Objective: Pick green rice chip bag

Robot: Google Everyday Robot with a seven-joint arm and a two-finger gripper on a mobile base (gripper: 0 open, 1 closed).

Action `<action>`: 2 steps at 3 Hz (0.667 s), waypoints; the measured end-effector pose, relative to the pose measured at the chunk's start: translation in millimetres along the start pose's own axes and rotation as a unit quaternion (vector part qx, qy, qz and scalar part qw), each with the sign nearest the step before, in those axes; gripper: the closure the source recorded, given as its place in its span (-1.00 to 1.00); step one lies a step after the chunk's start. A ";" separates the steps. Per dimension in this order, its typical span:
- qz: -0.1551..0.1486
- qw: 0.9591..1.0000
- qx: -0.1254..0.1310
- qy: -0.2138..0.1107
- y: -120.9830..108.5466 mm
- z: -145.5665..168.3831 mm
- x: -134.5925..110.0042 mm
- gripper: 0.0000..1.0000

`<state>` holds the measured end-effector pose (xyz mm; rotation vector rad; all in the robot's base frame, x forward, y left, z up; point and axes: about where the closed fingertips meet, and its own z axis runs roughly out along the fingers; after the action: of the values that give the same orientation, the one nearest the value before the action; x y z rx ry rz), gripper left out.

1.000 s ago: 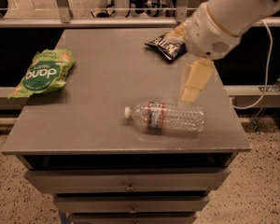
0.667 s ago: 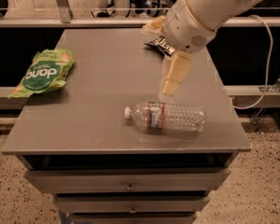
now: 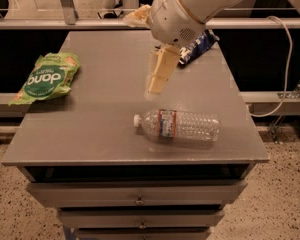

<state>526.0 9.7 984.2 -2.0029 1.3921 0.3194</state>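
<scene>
The green rice chip bag (image 3: 46, 78) lies flat at the left edge of the grey tabletop (image 3: 105, 119). It is crinkled light green with a darker green round patch and white lettering. My gripper (image 3: 154, 86) hangs from the white arm (image 3: 190, 9) over the middle of the table. It is well to the right of the bag and just above and left of the water bottle. It holds nothing that I can see.
A clear plastic water bottle (image 3: 180, 125) with a red label lies on its side near the front right. A dark blue chip bag (image 3: 199, 45) lies at the back right, partly behind the arm. Drawers (image 3: 137, 194) sit under the tabletop. A cable (image 3: 285, 69) hangs at the right.
My arm and gripper have moved left, from the right part of the table to over its middle, closer to the green bag. The bag and the bottle have not moved.
</scene>
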 end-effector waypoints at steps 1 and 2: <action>-0.005 0.999 0.010 -0.032 -28.1 36.9 -3.3 -1.00; 0.009 0.997 0.033 -0.070 -72.3 92.4 -3.3 -1.00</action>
<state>605.4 86.6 944.6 -1.8794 1.3172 0.4086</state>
